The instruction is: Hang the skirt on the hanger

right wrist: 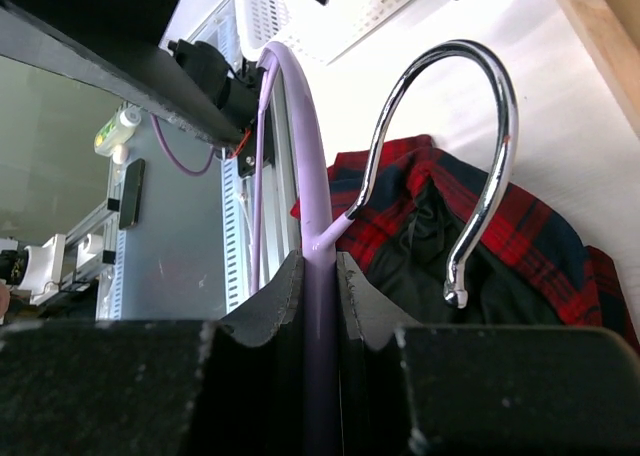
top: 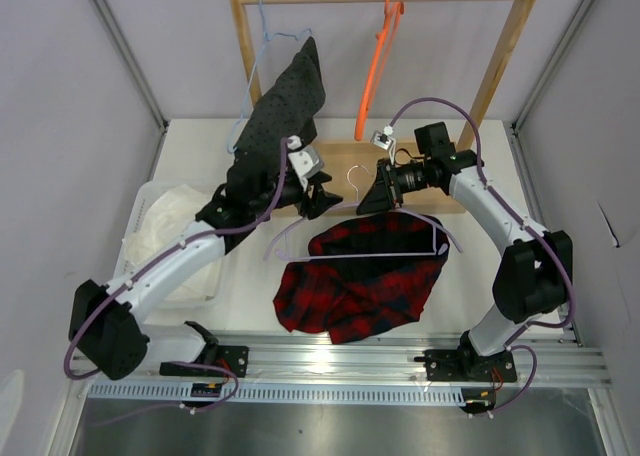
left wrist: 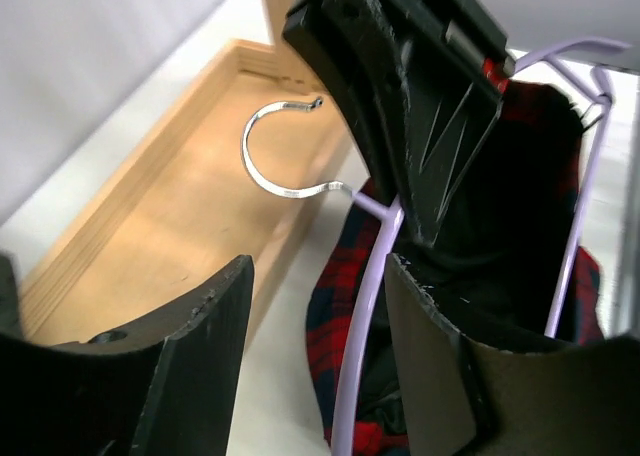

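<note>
The red-and-black plaid skirt [top: 360, 281] lies crumpled on the table in front of the arms. The lilac hanger [top: 370, 255] is over its far part, with the silvery hook [top: 355, 181] pointing away. My right gripper [top: 380, 191] is shut on the hanger's neck just below the hook; the right wrist view shows the lilac stem [right wrist: 318, 206] pinched between the fingers [right wrist: 275, 296]. My left gripper [top: 318, 198] is open. In the left wrist view the hanger's arm [left wrist: 365, 316] runs between its jaws, close to the right finger [left wrist: 440, 366], with the skirt [left wrist: 345, 296] below.
A wooden rack at the back carries an orange hanger [top: 378, 66] and a light blue hanger [top: 262, 36] with a dark grey dotted garment [top: 285, 106]. Its wooden base [left wrist: 170, 206] lies just beyond the hook. A white basket [top: 145, 211] with white cloth stands at the left.
</note>
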